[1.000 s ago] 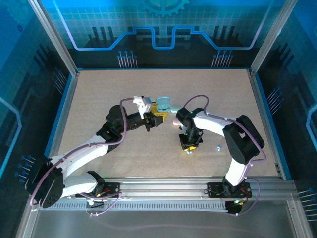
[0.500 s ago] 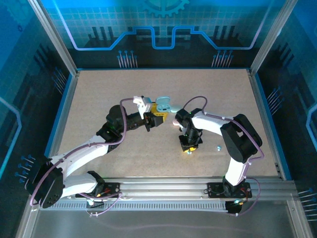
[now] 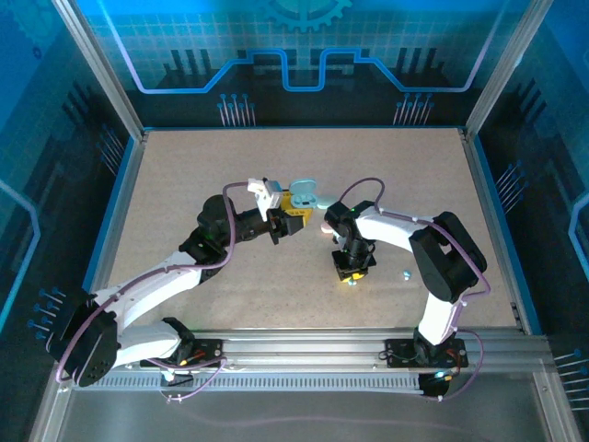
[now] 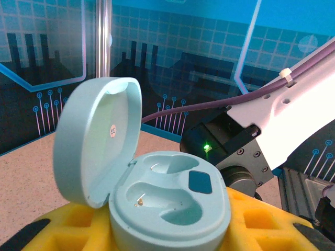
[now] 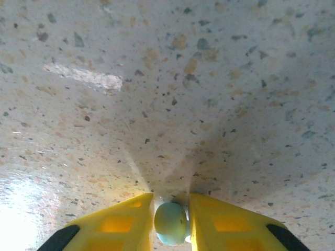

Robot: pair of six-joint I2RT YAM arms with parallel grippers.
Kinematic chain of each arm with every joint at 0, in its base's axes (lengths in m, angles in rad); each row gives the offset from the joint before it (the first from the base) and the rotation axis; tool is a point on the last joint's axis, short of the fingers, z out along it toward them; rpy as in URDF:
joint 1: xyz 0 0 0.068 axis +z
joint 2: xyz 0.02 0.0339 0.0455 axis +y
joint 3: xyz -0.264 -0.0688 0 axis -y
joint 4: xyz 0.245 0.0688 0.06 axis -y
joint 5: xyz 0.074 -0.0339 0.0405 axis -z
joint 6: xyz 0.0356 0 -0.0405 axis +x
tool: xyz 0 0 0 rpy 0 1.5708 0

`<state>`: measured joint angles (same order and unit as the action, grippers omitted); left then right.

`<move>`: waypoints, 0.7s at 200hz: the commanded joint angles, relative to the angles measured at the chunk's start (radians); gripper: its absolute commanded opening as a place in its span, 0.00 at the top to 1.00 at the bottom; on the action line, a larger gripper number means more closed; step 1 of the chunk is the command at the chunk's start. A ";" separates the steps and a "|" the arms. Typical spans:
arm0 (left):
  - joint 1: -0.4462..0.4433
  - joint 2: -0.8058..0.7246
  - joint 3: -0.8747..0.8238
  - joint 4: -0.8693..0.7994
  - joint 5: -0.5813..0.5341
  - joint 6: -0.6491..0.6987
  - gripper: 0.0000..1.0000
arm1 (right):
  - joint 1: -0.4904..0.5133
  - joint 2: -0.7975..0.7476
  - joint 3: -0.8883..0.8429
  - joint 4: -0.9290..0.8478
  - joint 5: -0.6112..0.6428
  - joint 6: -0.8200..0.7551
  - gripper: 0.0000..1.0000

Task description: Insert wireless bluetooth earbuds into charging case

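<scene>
Open charging case (image 4: pixel 170 209), seen from the left wrist. The only marking is a small round sticker (image 4: pixel 113 131) inside the raised lid (image 4: pixel 97 138). Its reddish print is too small to read, and no brand name can be made out. The base has two empty wells and a dark oval patch (image 4: pixel 200 182).

The left gripper (image 3: pixel 291 222) clamps the case low on its sides between yellow pads (image 4: pixel 272 225). It holds it above the middle of the tabletop (image 3: pixel 184 166), slightly toward the far edge. The lower part of the case is cut off by the bottom of the wrist view.

The right gripper (image 5: pixel 171 209) points down at the speckled surface, right of centre and nearer the near edge. Its jaws are narrow and stand part open around a pale blue earbud (image 5: pixel 170 224), whose lower part is cut off by the frame. A second earbud (image 3: pixel 405 273) lies loose on the tabletop just to the right of that gripper, toward the right edge.

Compared with a second earlier, the right arm's elbow has shifted slightly leftward while its gripper stays over the same spot. The left arm, the case and the loose earbud are unchanged.

A pale pinkish speck (image 3: pixel 323 230) between the two grippers is too small to identify.
</scene>
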<state>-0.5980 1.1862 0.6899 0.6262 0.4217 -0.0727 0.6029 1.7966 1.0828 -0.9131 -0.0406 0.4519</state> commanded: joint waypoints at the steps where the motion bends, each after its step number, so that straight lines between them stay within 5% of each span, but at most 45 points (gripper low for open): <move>1: -0.002 -0.002 0.005 0.016 -0.010 0.009 0.63 | 0.007 0.025 0.007 -0.033 -0.001 0.014 0.73; 140: -0.002 -0.005 -0.002 0.012 -0.019 0.011 0.63 | 0.003 -0.035 0.008 -0.024 -0.015 0.024 0.78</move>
<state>-0.5980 1.1862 0.6899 0.6262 0.4213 -0.0727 0.6037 1.8027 1.0866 -0.9199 -0.0334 0.4667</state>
